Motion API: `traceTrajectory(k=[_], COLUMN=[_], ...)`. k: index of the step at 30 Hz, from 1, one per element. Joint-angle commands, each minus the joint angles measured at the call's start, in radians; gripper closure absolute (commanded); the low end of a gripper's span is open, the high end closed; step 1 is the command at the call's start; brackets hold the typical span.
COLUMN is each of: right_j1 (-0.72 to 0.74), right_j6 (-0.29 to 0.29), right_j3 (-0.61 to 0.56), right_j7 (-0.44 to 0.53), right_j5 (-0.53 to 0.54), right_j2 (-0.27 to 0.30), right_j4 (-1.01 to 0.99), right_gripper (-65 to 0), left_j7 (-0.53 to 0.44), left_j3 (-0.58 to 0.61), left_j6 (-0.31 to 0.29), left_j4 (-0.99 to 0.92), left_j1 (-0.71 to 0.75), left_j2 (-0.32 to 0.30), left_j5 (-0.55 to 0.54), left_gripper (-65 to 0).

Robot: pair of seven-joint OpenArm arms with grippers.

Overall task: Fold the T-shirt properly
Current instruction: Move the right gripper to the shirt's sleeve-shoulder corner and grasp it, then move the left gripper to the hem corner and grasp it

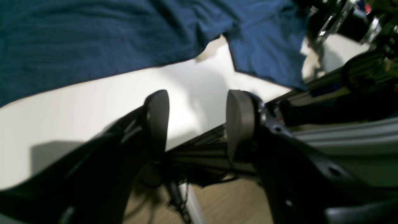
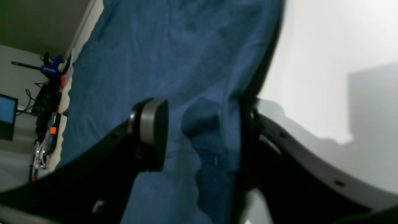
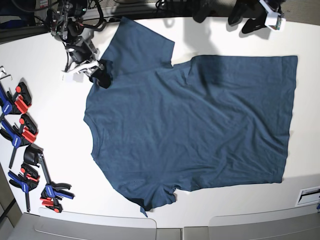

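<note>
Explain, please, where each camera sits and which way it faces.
Left wrist: on the left arm, facing past its open gripper to the shirt and table edge.
Right wrist: on the right arm, looking between its open fingers at the shirt.
Base: high up, facing down on the shirt; both grippers show at the top.
Wrist views share the shirt.

In the base view, a white tabletop fills most of the frame, its surface brightly lit, with a grey panelled surface along the bottom edge. Brown floor shows at the bottom of the left wrist view. In the right wrist view, soft grey shadows fall across the white at the right, and a dark screen stands at the left edge.
</note>
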Motion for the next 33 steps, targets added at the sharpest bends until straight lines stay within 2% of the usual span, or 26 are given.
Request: traceTrajectory(k=[1,3,5,6,9,13,15,18,21,26,30,33], right_j1=[-0.004,-0.004,-0.004,-0.003,-0.003,-0.003,-0.003,-0.003,-0.003,-0.003,-0.003,-0.003], right_j6=[-0.02,-0.02,-0.019,-0.018,-0.018,-0.018,-0.018,-0.018,-0.018,-0.018,-0.018,-0.018], right_j3=[0.0,0.0,0.001,0.001,0.001,0.001,0.001,0.001,0.001,0.001,0.001,0.0], right_j7=[-0.034,-0.034,-0.034,-0.036,-0.043,-0.045,-0.045,-0.045,-0.045,-0.039,-0.036,-0.033], right_j5=[-0.03,-0.031,-0.047,-0.059,-0.104,-0.127,-0.127,-0.127,-0.127,-0.127,-0.127,-0.127], right_j2=[0.0,0.0,0.0,0.0,0.0,0.0,0.0,0.0,0.0,0.0,0.0,0.0], right_j4=[0.001,0.001,0.001,0.001,0.001,0.001,0.001,0.001,0.001,0.001,0.001,0.001], right_gripper=[-29.8,-20.2,-5.4,0.0,0.0,0.0,0.0,0.0,0.0,0.0,0.0,0.0], left_j7=[-0.024,-0.024,-0.023,-0.018,0.034,0.098,0.112,0.111,0.112,0.127,0.188,0.25], left_j3=[-0.005,-0.007,-0.024,-0.042,-0.12,-0.243,-0.301,-0.357,-0.365,-0.364,-0.364,-0.364], left_j6=[-0.012,-0.012,-0.012,-0.012,-0.009,0.085,0.113,0.165,0.197,0.2,0.198,0.155], left_j4=[0.013,0.013,0.013,0.013,0.013,0.013,0.011,-0.031,-0.146,-0.476,-0.731,-0.856], left_j1=[0.011,0.011,0.005,-0.003,-0.045,-0.117,-0.152,-0.203,-0.259,-0.381,-0.473,-0.531], left_j2=[-0.004,-0.004,-0.004,-0.004,-0.004,-0.006,-0.017,-0.064,-0.132,-0.212,-0.249,-0.253], left_j5=[-0.021,-0.022,-0.022,-0.022,-0.023,-0.023,-0.023,-0.023,-0.019,-0.04,-0.164,-0.261], left_gripper=[-27.8,-27.8,-27.8,-27.8,-27.7,-27.8,-27.8,-27.8,-27.8,-28.3,-34.0,-35.8])
